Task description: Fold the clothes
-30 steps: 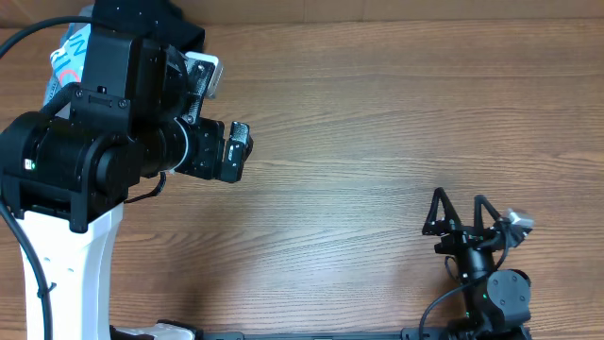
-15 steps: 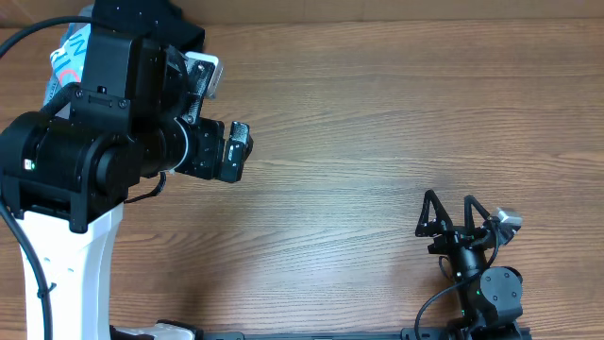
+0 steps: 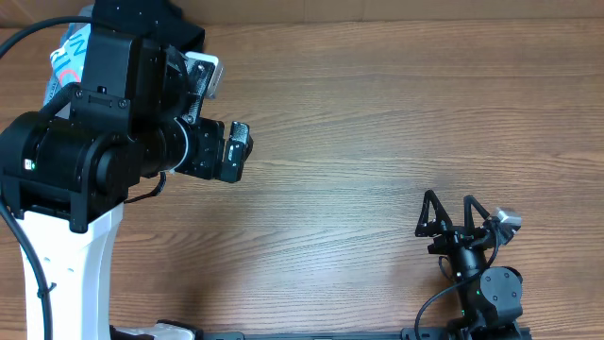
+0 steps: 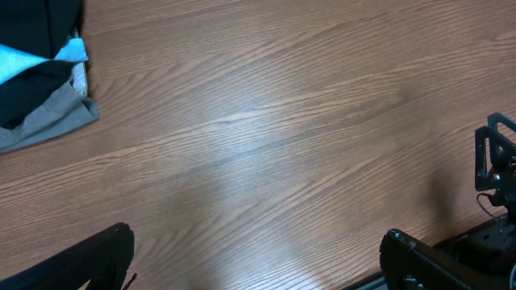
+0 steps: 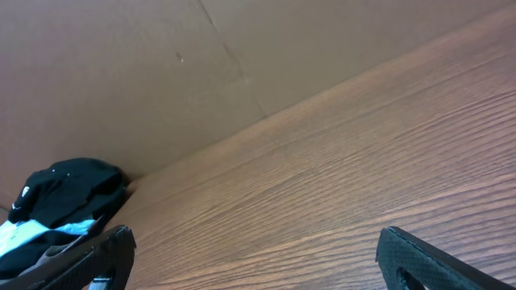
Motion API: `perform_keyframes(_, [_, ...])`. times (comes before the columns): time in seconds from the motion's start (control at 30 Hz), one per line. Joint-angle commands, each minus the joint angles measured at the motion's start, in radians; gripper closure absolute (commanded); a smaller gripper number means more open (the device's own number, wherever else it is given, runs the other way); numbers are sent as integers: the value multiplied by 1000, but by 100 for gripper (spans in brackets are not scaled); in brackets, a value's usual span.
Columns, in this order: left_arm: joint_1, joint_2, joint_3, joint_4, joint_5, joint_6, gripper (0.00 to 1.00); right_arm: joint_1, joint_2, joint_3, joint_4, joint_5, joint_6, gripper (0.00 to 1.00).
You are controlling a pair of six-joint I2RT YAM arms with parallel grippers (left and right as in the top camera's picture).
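While left gripper (image 4: 255, 256), over left part of table (image 3: 377, 113), and right gripper (image 3: 448, 215), over its near right edge, both gape empty, black T-shirt (image 5: 68, 189) lies crumpled at table's far left corner, heaped with light blue shirt (image 5: 24, 235) and grey garment (image 4: 48, 121). Likely light, limp, drapes; pinch topmost fold, lift clear of others.

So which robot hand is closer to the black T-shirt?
Left. The left gripper hangs near the corner of the table where the black T-shirt lies. The right gripper is far off, at the opposite corner.
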Motion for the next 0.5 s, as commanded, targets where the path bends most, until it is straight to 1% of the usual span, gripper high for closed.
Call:
perform_keyframes(0.0, [-6, 6, -2, -2, -9, -18, 0, -3, -12, -3, 7, -2, 0, 0])
perform_keyframes(0.13, [-6, -5, -2, 2, -15, -14, 0, -3, -12, -3, 7, -2, 0, 0])
perform_keyframes(0.23, [-6, -42, -5, 100, -60, 0, 0, -3, -12, -3, 7, -2, 0, 0])
perform_keyframes(0.33, [-3, -110, -63, 298, -74, 17, 0, -3, -12, -3, 7, -2, 0, 0])
perform_keyframes(0.37, [5, -150, -118, 397, -81, 16, 0, -3, -12, -3, 7, -2, 0, 0])
perform_keyframes(0.4, [32, -211, -220, 526, -80, 16, 0, -3, -12, -3, 7, -2, 0, 0])
perform_keyframes(0.47, [72, -282, -350, 653, -77, -11, 0, -3, -12, -3, 7, -2, 0, 0])
